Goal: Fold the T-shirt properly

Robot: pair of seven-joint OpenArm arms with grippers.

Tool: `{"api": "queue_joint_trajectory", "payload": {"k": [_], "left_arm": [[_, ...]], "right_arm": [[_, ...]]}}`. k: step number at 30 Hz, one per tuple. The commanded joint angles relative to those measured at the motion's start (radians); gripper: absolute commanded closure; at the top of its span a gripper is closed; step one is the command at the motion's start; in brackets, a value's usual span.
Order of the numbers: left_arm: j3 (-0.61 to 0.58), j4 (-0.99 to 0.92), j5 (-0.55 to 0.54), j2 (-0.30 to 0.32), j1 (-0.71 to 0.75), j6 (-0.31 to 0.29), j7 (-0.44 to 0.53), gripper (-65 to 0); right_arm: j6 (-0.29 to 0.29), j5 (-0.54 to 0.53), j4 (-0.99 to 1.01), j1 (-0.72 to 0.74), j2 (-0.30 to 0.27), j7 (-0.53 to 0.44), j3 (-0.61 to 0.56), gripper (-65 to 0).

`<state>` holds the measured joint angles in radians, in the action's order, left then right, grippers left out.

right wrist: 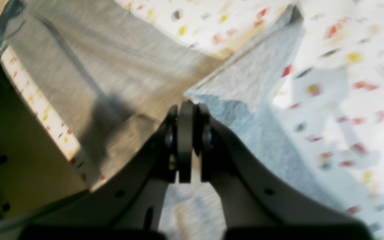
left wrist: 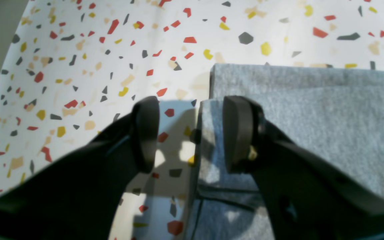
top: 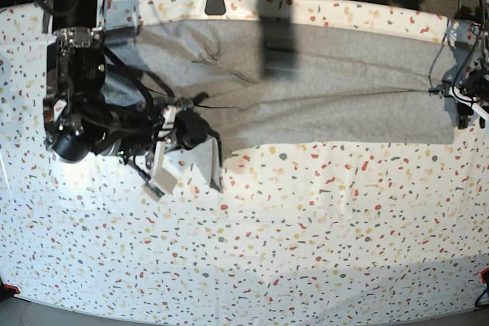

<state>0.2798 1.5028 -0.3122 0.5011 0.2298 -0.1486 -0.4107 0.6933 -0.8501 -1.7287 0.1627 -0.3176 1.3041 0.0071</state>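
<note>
The light grey T-shirt (top: 328,89) lies in a long band across the far part of the table, plain side up. My right gripper (right wrist: 186,133) is shut on a corner of the T-shirt (right wrist: 95,66) and holds that cloth lifted off the table; in the base view it is at the shirt's left end (top: 200,139). My left gripper (left wrist: 192,133) is open at the other end of the T-shirt (left wrist: 312,116). One finger (left wrist: 238,133) is over the cloth, the other (left wrist: 145,133) is over bare table. It shows at the right edge of the base view (top: 463,108).
The table (top: 306,250) has a white speckled top. Its edge runs close to the right gripper in the right wrist view (right wrist: 42,113). A small dark mount (top: 215,3) sits at the back edge. The right arm's body and cables (top: 92,112) cover the table's left side.
</note>
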Motion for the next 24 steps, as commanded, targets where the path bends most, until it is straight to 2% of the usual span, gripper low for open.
{"api": "queue_joint_trajectory", "payload": {"k": [1,7,14,24], "left_arm": [[0.008,0.016,-0.003,0.023,-0.011,0.007,0.022,-30.1],[0.008,0.016,-0.003,0.023,-0.011,0.007,0.022,-30.1],[0.008,0.016,-0.004,0.023,-0.011,0.007,0.022,-30.1],[0.008,0.015,-0.003,0.023,-0.011,0.006,0.023,-30.1]], "right_arm": [[0.005,-0.022,-0.046,-0.015,0.001,-0.018,0.005,0.0],[0.005,-0.024,-0.18,-0.173,0.048,-0.032,0.005,0.0],[0.005,-0.067,-0.196,-0.272,0.1,-0.035,0.004,0.0],[0.005,-0.068,-0.196,-0.315,0.105,-0.035,0.004,0.0]]}}
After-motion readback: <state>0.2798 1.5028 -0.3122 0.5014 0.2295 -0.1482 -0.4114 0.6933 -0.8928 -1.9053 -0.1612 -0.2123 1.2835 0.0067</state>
